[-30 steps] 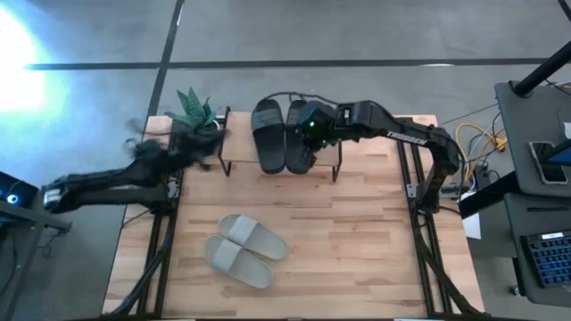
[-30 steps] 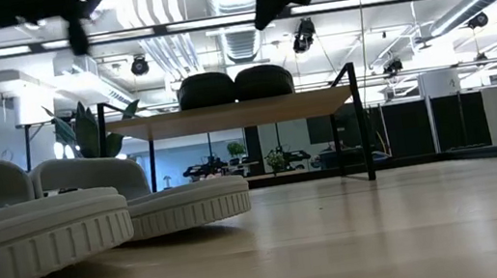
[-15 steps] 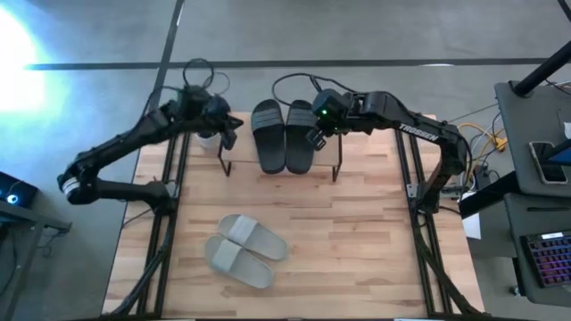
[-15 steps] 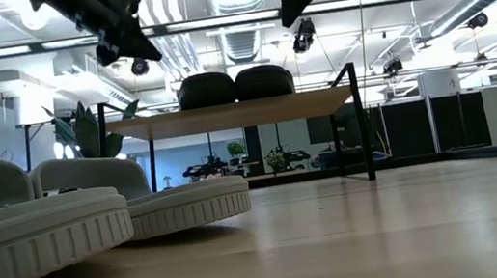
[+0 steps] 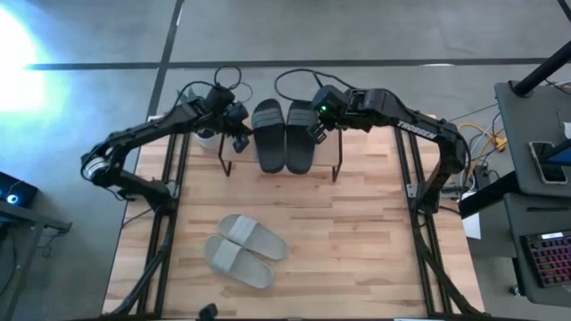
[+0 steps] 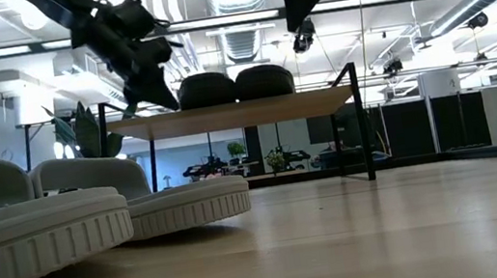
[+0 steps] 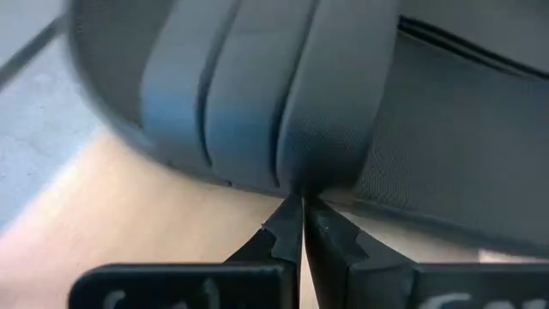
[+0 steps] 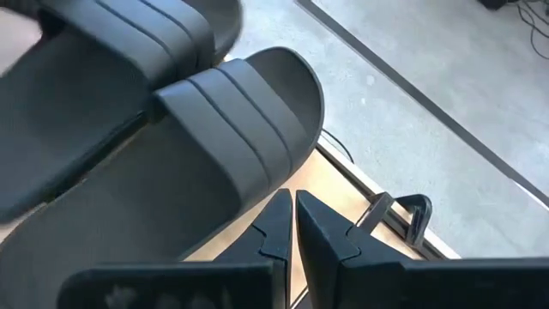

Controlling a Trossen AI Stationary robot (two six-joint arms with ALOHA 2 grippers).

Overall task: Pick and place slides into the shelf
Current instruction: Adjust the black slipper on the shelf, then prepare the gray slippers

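The two black slides (image 5: pixel 268 135) (image 5: pixel 301 135) lie side by side on the shelf's top board (image 6: pixel 226 115) at the table's far middle. The grey pair (image 5: pixel 241 250) lies soles down on the table near the front left. My left gripper (image 5: pixel 241 139) is shut, level with the shelf top, its tips at the outer side of the left black slide (image 7: pixel 283 129). My right gripper (image 5: pixel 314 132) is shut and hangs above the right black slide's outer edge (image 8: pixel 223 146), clear of it in the low view (image 6: pixel 304 16). My left gripper's shut fingertips (image 7: pixel 300 210) stand against the left black slide's outer side at the strap (image 7: pixel 317 167), slanting in from the table's left. I cannot tell whether they touch it. The slide lies flat on the shelf.
A potted plant (image 6: pixel 82 133) stands at the far left corner beside the shelf, partly under my left arm. The shelf's thin black legs (image 6: pixel 361 123) stand on the table. A wide stretch of bare wooden tabletop (image 5: pixel 357 241) lies right of the grey slides.
My left arm has swung from the table's left edge down and toward the shelf, ending at the left black slide's outer side. My right gripper has drawn a little off the right black slide, toward the table's right and far side. Both black slides stay on the shelf.
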